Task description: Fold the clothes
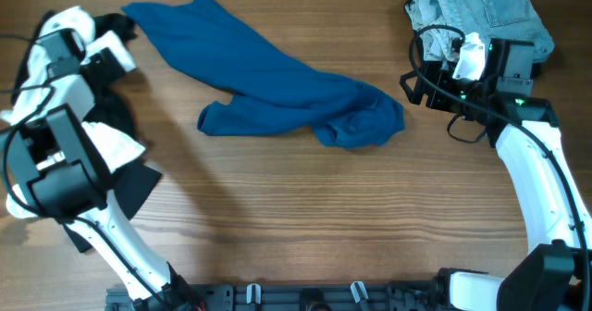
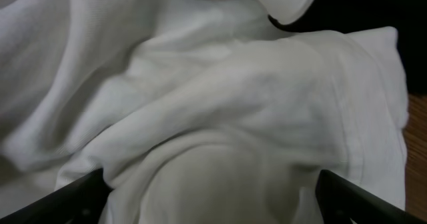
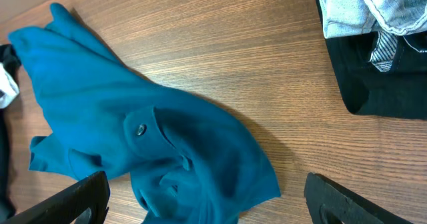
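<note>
The teal-blue shirt [image 1: 277, 84] lies crumpled in a long diagonal heap across the middle of the wooden table, from the back left to a bunched end at the right. In the right wrist view the shirt [image 3: 140, 131] shows a small button. My right gripper [image 3: 207, 207] is open, above the table near the shirt's right end, touching nothing. My left gripper [image 2: 213, 204] is open at the far left, its fingers wide over white cloth [image 2: 220, 111]; it does not touch the shirt.
Pale denim jeans [image 1: 481, 10] lie in a heap at the back right on black cloth [image 3: 380, 77]. A pile of white and black garments [image 1: 116, 149] lies at the left edge under the left arm.
</note>
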Robot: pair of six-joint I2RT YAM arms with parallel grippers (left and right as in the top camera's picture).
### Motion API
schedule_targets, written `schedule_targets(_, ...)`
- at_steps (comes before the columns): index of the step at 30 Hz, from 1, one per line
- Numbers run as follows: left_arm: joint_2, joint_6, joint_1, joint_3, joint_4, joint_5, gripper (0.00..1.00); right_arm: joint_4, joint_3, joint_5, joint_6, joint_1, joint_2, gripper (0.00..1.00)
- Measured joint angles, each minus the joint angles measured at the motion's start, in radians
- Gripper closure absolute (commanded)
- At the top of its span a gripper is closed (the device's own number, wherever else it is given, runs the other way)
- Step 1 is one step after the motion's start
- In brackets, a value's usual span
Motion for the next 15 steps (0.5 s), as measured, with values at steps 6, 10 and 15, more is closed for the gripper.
schedule_targets(6,0.004,0.043,0.043,0.011,-0.010,0.029,0.00,0.021,0.000,0.000,0.000,0.000,0.000,0.05)
schedule_targets(10,0.003,0.061,0.038,0.036,-0.077,0.045,0.00,0.040,0.000,0.000,0.000,0.000,0.000,0.05)
schedule_targets(15,-0.048,0.064,0.007,0.052,-0.308,0.083,0.00,0.042,0.000,0.000,0.000,0.000,0.000,0.04)
